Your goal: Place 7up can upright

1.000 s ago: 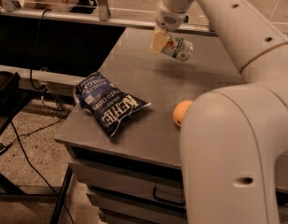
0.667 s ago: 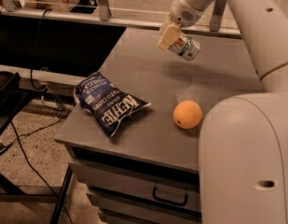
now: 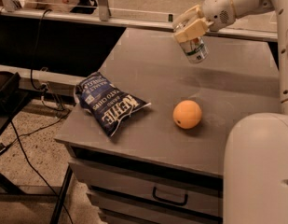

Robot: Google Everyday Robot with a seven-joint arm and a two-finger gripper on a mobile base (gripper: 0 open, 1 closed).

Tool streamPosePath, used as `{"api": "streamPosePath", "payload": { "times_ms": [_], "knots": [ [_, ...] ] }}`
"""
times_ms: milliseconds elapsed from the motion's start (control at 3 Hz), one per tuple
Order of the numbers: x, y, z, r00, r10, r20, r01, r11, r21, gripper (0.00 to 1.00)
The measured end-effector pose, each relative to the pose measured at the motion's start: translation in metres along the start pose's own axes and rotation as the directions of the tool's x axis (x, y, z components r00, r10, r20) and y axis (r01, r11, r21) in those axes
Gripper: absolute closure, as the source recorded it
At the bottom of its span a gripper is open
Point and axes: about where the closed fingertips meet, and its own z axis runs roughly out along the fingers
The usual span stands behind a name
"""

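Observation:
My gripper (image 3: 190, 28) is shut on the 7up can (image 3: 195, 49), a small silver-white can with green markings. It holds the can by its top end, nearly upright and a little tilted, in the air above the far part of the grey cabinet top (image 3: 148, 83). The can hangs clear of the surface, behind and slightly right of the orange fruit (image 3: 187, 114). My arm reaches in from the upper right.
A blue Kettle chip bag (image 3: 108, 103) lies on the left front of the cabinet top. The orange sits right of it. A drawer with a handle (image 3: 169, 199) is below. Cables (image 3: 27, 139) run over the floor at left. My white base (image 3: 257, 171) fills the lower right.
My arm has swung back to the right, uncovering the orange. The can has turned from lying slanted to nearly upright in the gripper.

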Motion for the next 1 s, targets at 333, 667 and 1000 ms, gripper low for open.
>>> {"api": "streamPosePath", "payload": {
  "times_ms": [333, 667, 1000],
  "knots": [
    [-0.0144, -0.0017, -0.0208, 0.986, 0.021, 0.164, -0.023, 0.9996, 0.013, 1.0],
    [-0.0135, -0.0037, -0.0109, 0.987, 0.017, 0.162, -0.018, 0.9998, 0.005, 1.0],
    [-0.0225, -0.0069, -0.017, 0.99, -0.028, 0.139, 0.021, 0.9985, 0.051, 1.0]
  ]
}}
